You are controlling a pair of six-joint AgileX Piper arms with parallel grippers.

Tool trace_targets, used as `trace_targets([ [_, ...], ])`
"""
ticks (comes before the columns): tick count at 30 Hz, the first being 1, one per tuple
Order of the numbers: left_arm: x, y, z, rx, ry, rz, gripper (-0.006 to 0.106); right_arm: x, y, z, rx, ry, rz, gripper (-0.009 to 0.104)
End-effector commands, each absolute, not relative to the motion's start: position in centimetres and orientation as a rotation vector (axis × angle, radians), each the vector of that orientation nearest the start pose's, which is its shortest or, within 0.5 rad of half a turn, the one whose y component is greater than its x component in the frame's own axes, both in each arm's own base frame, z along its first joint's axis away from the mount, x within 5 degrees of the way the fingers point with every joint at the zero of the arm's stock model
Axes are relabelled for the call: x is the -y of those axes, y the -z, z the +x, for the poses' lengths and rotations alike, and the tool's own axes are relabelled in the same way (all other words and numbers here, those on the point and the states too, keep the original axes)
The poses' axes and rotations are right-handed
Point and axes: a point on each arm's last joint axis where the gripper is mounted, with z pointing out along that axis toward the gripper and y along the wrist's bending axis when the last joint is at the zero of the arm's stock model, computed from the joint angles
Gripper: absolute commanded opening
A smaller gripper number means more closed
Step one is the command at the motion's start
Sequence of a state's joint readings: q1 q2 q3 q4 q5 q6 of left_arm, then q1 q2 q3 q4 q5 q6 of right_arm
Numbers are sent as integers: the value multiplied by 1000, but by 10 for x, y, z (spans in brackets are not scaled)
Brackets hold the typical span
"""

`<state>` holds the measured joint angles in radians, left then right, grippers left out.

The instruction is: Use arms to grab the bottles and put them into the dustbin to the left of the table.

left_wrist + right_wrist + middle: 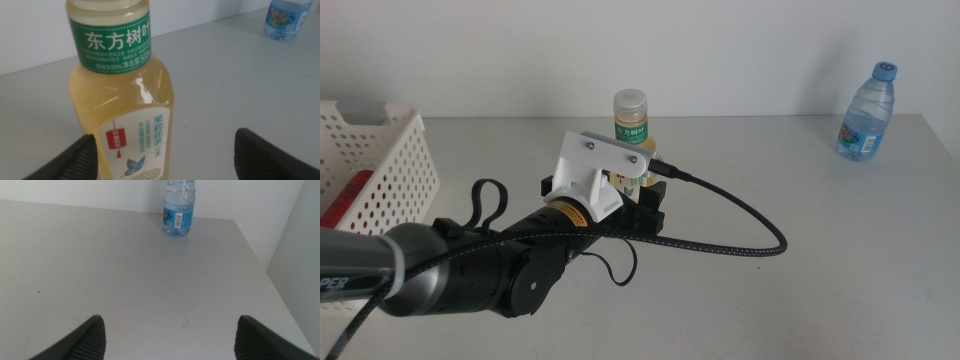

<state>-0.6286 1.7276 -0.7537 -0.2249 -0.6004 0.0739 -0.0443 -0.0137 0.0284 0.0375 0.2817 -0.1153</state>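
Left gripper [167, 155] is at the tea bottle [631, 128], which stands upright near the middle of the table [800, 300], toward its far edge. Jaws spread wide: in the left wrist view one dark ribbed jaw sits just beside the bottle's flank, the other well apart on the opposite side; nothing clamped. Tea bottle is smooth translucent plastic, squarish shoulders, pale-yellow liquid, green band label with white characters at the neck, white lower label with a butterfly print, grey cap. Left arm [490, 265] is black, with a white angular housing above the gripper and a thick braided cable looping over the tabletop. Water bottle [868, 112], clear blue ribbed plastic with a blue cap, stands upright near the far right corner. Dustbin [380, 165], white perforated plastic, sits at the left edge; something red shows inside. Right gripper [170, 335] has its jaws wide apart, empty, over bare matte grey table, facing the water bottle from a distance.
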Motion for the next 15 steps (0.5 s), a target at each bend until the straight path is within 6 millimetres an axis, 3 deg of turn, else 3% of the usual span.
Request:
trace_targets([
  [1, 196, -212, 295, -1707, 410, 334, 94, 2, -190, 54, -1672, 104, -41, 66],
  [15, 208, -196, 320, -1604, 394, 262, 94, 2, -190, 54, -1672, 104, -41, 66],
])
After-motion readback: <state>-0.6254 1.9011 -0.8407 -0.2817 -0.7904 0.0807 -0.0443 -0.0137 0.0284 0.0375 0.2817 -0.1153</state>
